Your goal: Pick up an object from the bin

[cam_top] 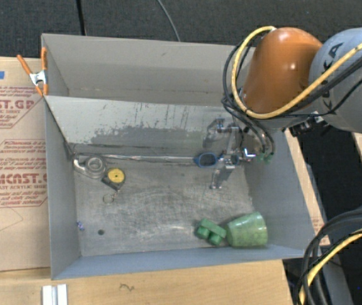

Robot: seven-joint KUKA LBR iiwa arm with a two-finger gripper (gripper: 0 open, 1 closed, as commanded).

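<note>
I saw the gripper (219, 178) low inside the grey metal bin (168, 68), just to the right of a small blue round thing (205, 160) that lay on the floor close to the foot of the far wall. If the two touched, I could not tell. I also could not tell if the claw was apart or together, because the wrist and its cables covered it from my side. Nothing was visibly held. To the lower right of the blue thing, near the front wall, a green cup (249, 229) lay on its side, with a darker green block (210, 232) touching it. Well to the left of the blue thing were a small yellow disc (115, 176) and, just past it, a clear ring (93, 166).
</note>
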